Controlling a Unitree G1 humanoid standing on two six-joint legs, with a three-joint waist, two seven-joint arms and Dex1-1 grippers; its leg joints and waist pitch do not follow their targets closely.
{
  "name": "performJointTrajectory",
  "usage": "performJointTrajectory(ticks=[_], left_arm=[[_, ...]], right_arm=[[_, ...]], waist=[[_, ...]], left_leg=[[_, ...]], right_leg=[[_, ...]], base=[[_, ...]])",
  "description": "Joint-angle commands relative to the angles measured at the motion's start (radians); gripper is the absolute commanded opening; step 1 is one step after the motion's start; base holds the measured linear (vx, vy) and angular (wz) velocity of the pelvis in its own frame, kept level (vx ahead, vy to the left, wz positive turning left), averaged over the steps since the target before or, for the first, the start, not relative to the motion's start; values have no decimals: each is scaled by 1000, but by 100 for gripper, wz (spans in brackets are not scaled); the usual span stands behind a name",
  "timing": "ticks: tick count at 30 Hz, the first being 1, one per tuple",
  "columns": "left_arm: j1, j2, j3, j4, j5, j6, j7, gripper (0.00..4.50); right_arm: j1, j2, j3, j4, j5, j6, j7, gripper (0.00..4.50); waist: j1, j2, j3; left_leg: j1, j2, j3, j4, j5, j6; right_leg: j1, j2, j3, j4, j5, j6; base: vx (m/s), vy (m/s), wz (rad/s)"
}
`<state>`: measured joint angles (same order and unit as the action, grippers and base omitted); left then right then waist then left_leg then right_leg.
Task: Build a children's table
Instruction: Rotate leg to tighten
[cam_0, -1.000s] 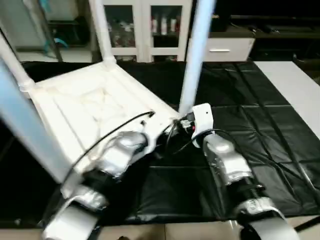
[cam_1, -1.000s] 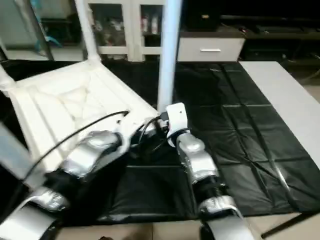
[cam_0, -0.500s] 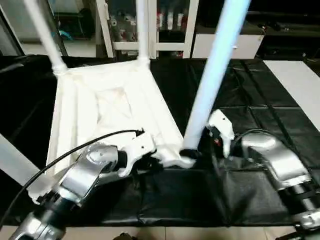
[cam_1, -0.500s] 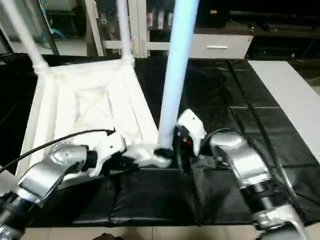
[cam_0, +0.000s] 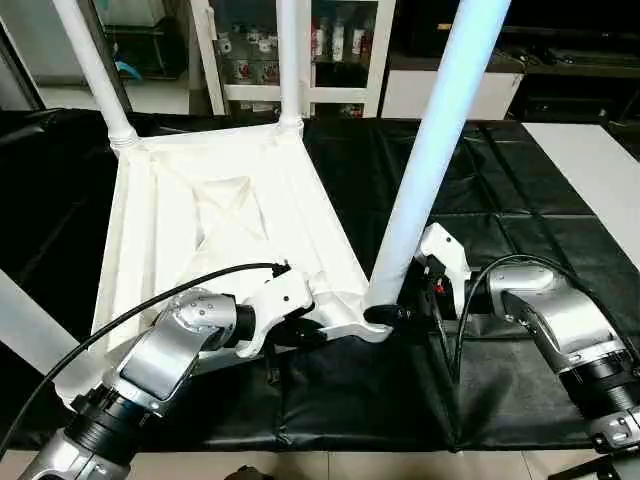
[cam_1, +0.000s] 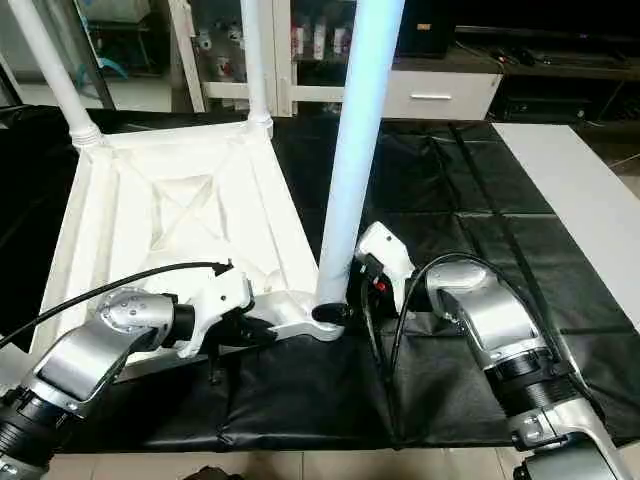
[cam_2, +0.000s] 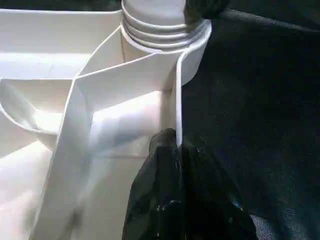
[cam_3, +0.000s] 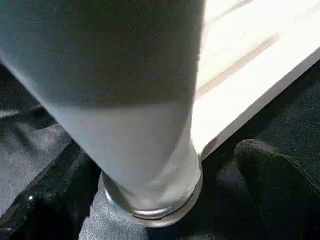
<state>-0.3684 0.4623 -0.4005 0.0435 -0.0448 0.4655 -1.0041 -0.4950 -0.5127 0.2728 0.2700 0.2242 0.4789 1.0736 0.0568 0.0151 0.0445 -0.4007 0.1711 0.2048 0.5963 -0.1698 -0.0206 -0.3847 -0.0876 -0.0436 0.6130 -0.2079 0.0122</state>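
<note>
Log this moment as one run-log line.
tabletop upside down on black sheet | left claw shut on tabletop rim | right claw open around near leg at socket

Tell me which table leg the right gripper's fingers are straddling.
The near-right leg, standing in the near-right corner socket; the two back legs stand farther off.

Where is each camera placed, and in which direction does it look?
Left and right eye views: on the head, looking down at the upturned tabletop; both silver forearms show.
Left wrist view: along the left gripper, shut on the tabletop's rim beside a corner socket.
Right wrist view: along the right gripper, its open fingers either side of the near leg.
Shared: that near leg and its socket.
</note>
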Motion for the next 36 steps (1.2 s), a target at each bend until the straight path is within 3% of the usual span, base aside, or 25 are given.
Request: performJointTrajectory(ticks=[1,4,8,14,15,18,19,20,26,29,34,36], left_arm=[[-20,-2,-24,-6,2,5,-17,0],[-16,-3,-25,-6,2,4,-15,0],[-17,-3,-22,1,4,1,-12,0],[-13,4,-18,-9,5,4,-11,0],[-13,4,-18,-9,5,4,-11,0],[-11,6,-13,-1,5,-3,-8,0],[-10,5,-12,4,7,-6,-6,0],[-11,5,-11,6,7,-5,-4,0],[-16,2,-10,2,3,4,-4,0],[1,2,-12,-14,-4,11,-5,0],[4,-2,-12,-11,-13,19,-9,0],[-5,-11,-14,-4,-11,28,-4,0]], right_arm=[[1,-6,10,-16,-1,7,24,445],[10,-10,19,-25,4,3,41,445],[8,-10,28,-16,-6,-8,47,445],[-3,2,32,13,-25,-10,44,399],[-3,2,32,13,-25,-10,44,373],[-9,9,37,26,-31,-12,43,364],[-13,13,39,35,-34,-14,42,356],[-18,17,39,43,-36,-13,40,331],[-26,27,30,38,-25,-2,45,288],[-16,38,25,42,-24,-8,44,279],[-3,45,18,37,-12,-2,49,275],[2,54,6,37,-3,5,36,274]], waist=[[-2,-10,-62],[-1,-15,-62],[-1,-11,-62],[1,-17,-62],[1,-15,-62],[0,-18,-62],[0,-14,-61],[-2,-16,-61],[-2,-20,-58],[-2,-22,-58],[-4,-13,-59],[-5,-16,-59]], left_leg=[[37,62,-28,-69,-187,30],[35,62,-28,-68,-174,40],[36,63,-29,-68,-173,40],[35,62,-28,-66,-174,38],[35,63,-28,-66,-168,40],[35,62,-28,-66,-166,39],[36,62,-28,-66,-173,37],[36,62,-28,-66,-179,35],[37,63,-30,-69,-218,13],[37,62,-30,-69,-215,12],[38,62,-30,-68,-216,9],[38,62,-29,-68,-218,9]], right_leg=[[28,-57,38,-62,-83,-254],[30,-58,38,-61,-78,-258],[29,-57,37,-60,-81,-258],[30,-58,37,-60,-99,-256],[29,-58,37,-60,-93,-256],[29,-58,37,-59,-89,-257],[27,-58,37,-59,-94,-258],[28,-57,37,-60,-97,-259],[25,-58,39,-63,-151,-245],[25,-58,39,-62,-139,-245],[25,-57,39,-61,-121,-252],[26,-56,39,-61,-115,-255]], base=[[0,0,0],[0,0,0],[0,0,0],[0,0,0],[0,0,0],[0,0,0],[0,0,0],[0,0,0],[0,0,0],[0,0,0],[0,0,0],[0,0,0]])
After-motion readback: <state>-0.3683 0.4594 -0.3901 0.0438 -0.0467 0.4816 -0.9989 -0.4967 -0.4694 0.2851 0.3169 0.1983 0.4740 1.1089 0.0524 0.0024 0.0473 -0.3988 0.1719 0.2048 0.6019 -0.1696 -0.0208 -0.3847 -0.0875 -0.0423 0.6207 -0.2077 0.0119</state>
